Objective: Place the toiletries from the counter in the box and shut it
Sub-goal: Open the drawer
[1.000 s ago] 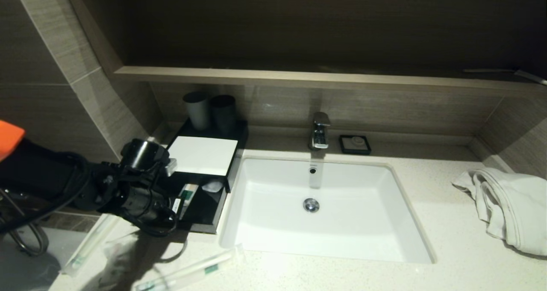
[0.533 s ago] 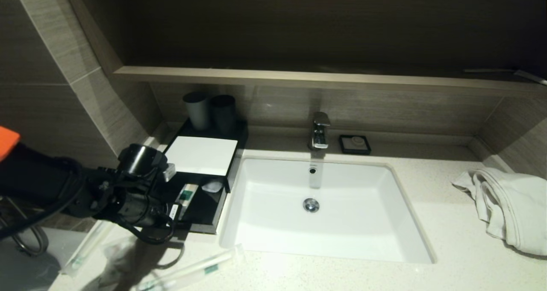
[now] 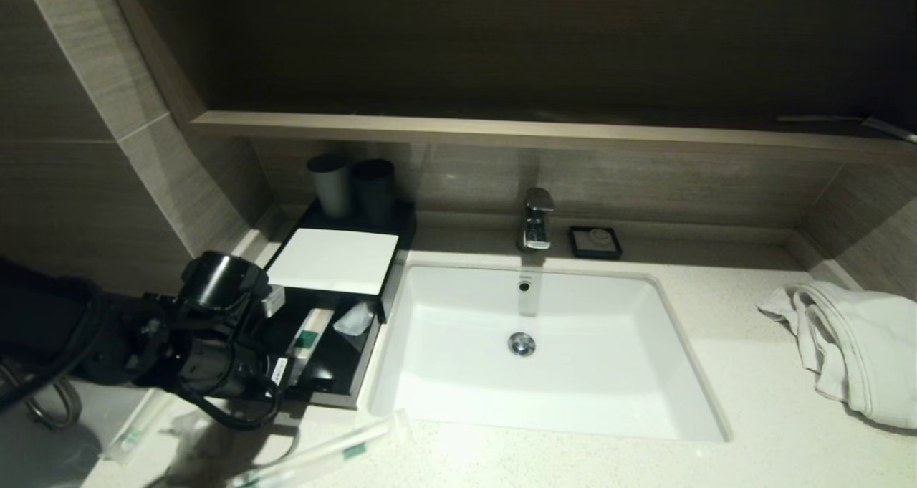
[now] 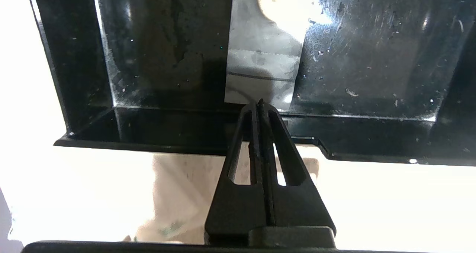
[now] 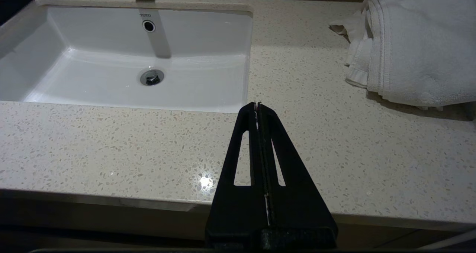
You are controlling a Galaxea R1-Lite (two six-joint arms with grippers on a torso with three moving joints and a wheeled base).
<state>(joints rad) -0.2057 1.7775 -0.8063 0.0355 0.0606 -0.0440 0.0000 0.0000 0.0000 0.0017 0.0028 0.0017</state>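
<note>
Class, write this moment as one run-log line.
left hand: shut, empty, at box front edge | right hand: shut, parked over counter | box: open | packets: on counter

Dim rm overall; sink (image 3: 544,352) basin brightest thing in head view. Left wrist view: counter (image 4: 390,204) blown out white (detail lost), glare streaks on glossy black box (image 4: 372,59).

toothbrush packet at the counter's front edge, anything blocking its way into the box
Partly. The white lid covers the back of the black box, but the front is open. The left gripper, shut, sits at the box's front edge, between the toothbrush packet and that opening.
</note>
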